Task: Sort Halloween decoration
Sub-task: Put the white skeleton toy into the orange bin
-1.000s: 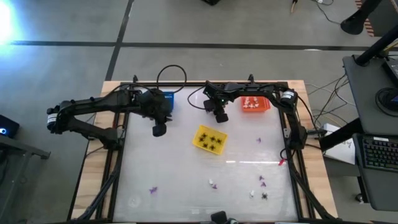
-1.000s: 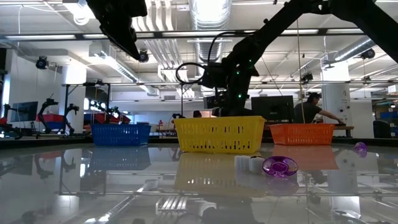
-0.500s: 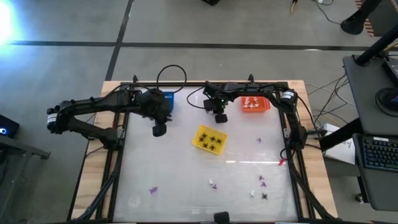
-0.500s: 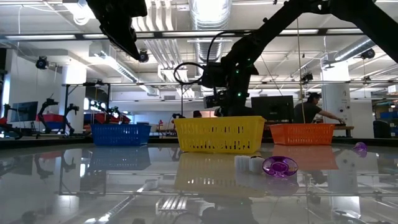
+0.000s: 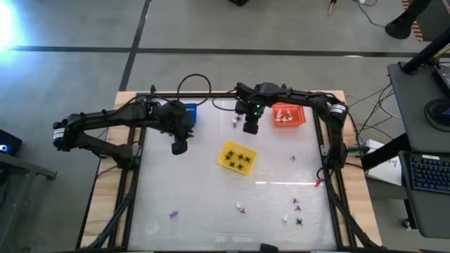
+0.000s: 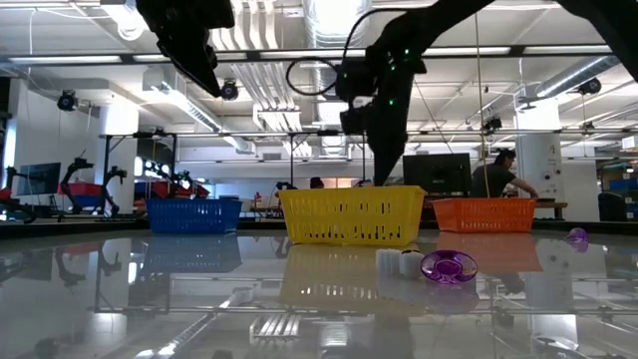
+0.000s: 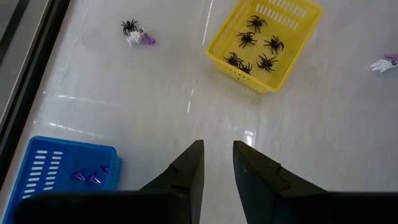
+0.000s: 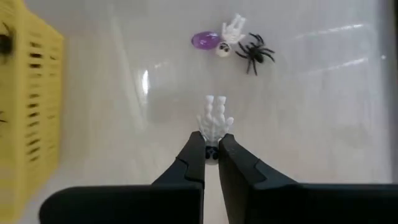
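**Right claw pinches a white skeleton piece near the orange basket**

From my seat I see the right gripper (image 8: 211,146) with its fingers drawn together on a small white skeleton piece (image 8: 215,121), which sticks out past the fingertips. In the high view that gripper (image 5: 251,127) hangs over the table's far half, at about 12 o'clock from the yellow basket (image 5: 237,157) and just beside the orange basket (image 5: 289,116), on its 9 o'clock side.

The left gripper (image 5: 179,147) waits at 9 o'clock from the yellow basket, near the blue basket (image 5: 189,110). Its fingers (image 7: 188,173) stand narrowly apart with nothing between them.

The yellow basket holds black spiders (image 7: 256,42). The blue basket has purple bits (image 7: 86,178) in it, and the orange one carries white pieces (image 5: 283,117).

Loose decorations lie well apart on the table. At the near edge, around 5 o'clock from the yellow basket, I see a white piece (image 5: 240,207), a purple bit (image 5: 296,205) and a black spider (image 5: 300,221). Another purple bit (image 5: 173,214) sits toward 7 o'clock, and one more (image 5: 293,159) at 3 o'clock.

The right wrist view shows a purple piece (image 8: 204,40), a white skeleton (image 8: 230,34) and a black spider (image 8: 255,54) clustered together.
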`<state>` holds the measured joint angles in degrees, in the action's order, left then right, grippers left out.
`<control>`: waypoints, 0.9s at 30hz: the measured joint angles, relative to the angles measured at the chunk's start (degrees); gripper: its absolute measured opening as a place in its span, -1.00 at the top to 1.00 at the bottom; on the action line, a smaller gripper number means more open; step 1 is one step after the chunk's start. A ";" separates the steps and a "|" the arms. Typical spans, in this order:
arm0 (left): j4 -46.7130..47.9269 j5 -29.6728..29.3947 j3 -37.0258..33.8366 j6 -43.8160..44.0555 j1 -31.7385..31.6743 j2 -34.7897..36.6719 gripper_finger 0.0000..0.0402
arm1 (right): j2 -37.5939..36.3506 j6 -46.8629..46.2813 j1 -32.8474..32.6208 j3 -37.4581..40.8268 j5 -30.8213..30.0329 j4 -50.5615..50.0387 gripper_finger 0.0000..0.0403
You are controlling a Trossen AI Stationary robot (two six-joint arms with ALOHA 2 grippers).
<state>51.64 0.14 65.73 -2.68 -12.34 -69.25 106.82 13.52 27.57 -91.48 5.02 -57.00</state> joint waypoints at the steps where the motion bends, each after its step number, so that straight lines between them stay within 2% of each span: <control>1: 0.00 0.00 0.00 -0.30 0.02 0.00 0.66 | -0.65 -1.22 0.12 0.00 -0.01 -0.76 0.93; 11: 1.35 0.00 -0.01 -2.25 0.02 0.00 0.66 | -3.16 -15.34 2.96 0.15 -0.57 -10.02 0.93; 27: 7.24 -0.10 -0.02 -5.91 0.00 0.30 0.66 | -3.34 -25.04 10.37 0.31 -0.52 -14.68 0.94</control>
<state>58.87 0.05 65.71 -8.58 -12.34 -68.95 103.48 -11.52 37.94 -91.18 4.50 -71.68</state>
